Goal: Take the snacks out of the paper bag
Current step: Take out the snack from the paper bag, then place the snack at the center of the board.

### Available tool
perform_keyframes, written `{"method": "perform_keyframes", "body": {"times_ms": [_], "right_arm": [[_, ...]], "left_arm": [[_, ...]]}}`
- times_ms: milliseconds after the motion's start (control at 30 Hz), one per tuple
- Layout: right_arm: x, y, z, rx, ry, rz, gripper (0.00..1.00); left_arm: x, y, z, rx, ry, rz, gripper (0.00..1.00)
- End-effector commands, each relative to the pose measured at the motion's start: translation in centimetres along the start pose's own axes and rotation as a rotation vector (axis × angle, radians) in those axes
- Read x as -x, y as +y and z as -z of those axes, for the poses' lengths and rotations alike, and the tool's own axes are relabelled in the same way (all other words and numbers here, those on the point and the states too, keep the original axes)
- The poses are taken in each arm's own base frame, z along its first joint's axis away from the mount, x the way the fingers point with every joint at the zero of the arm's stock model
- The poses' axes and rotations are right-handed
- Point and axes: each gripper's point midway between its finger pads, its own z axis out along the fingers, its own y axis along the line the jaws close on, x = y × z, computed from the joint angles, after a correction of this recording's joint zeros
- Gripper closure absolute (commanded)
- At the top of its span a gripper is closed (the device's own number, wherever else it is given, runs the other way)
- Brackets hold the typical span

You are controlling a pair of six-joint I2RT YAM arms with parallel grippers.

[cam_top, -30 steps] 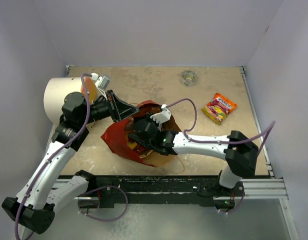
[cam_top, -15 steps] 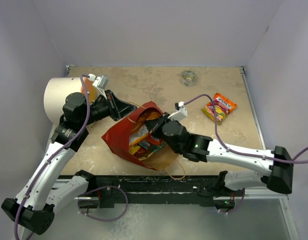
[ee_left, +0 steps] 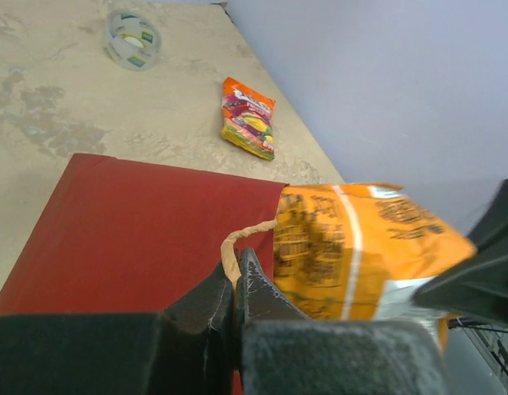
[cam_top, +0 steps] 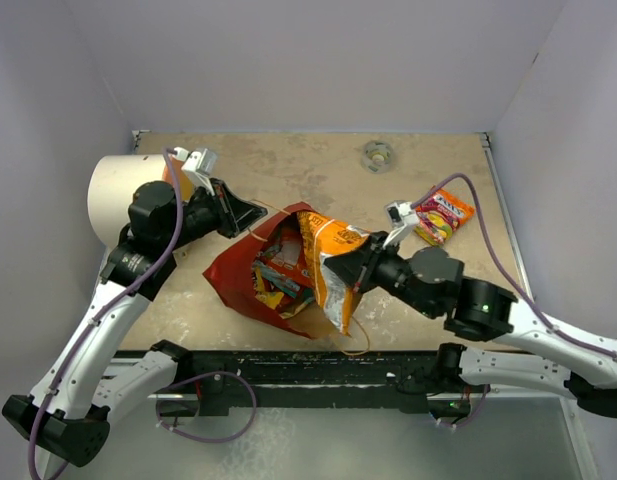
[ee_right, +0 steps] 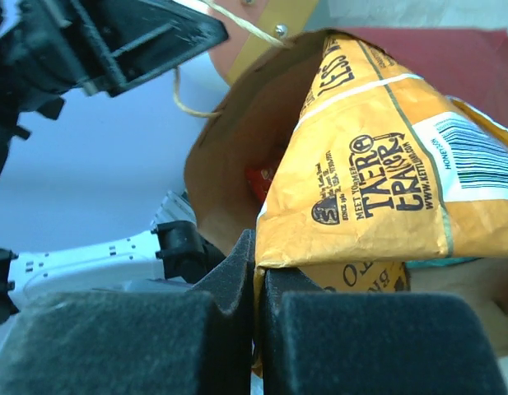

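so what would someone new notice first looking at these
The big orange snack packet stands out most, pinched by the right gripper at the mouth of the red paper bag in the middle of the table. The left gripper pinches the bag's loop handle, and a second small packet lies at the far right.

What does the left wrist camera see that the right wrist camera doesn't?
Only left wrist: a clear tape roll, a small orange snack packet on the table, the red paper bag from outside. Only right wrist: the bag's brown inside and a barcode. Both: the big orange foil snack packet, held by the right gripper, and the bag's twisted paper handle.
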Motion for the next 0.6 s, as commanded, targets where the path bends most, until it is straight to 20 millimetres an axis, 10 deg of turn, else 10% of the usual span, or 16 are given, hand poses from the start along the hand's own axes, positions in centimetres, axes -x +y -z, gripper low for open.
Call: {"method": "perform_keyframes", "body": {"times_ms": [0, 267, 567], "right_arm": [[6.2, 2.9, 4.7, 0.089, -0.101, 0.162, 1.0], [16.0, -3.3, 10.1, -0.386, -0.409, 0.194, 1.0], [20.1, -7.5, 13.1, -0.787, -0.636, 0.256, 1.0]], "left_arm": [[1.9, -0.6, 0.9, 0.02, -0.063, -0.064, 1.0], [1.8, -0.3, 1.4, 0.048, -0.063, -0.074, 1.0], [2.2, -0.7, 1.7, 0.043, -0.063, -0.087, 1.0]]}}
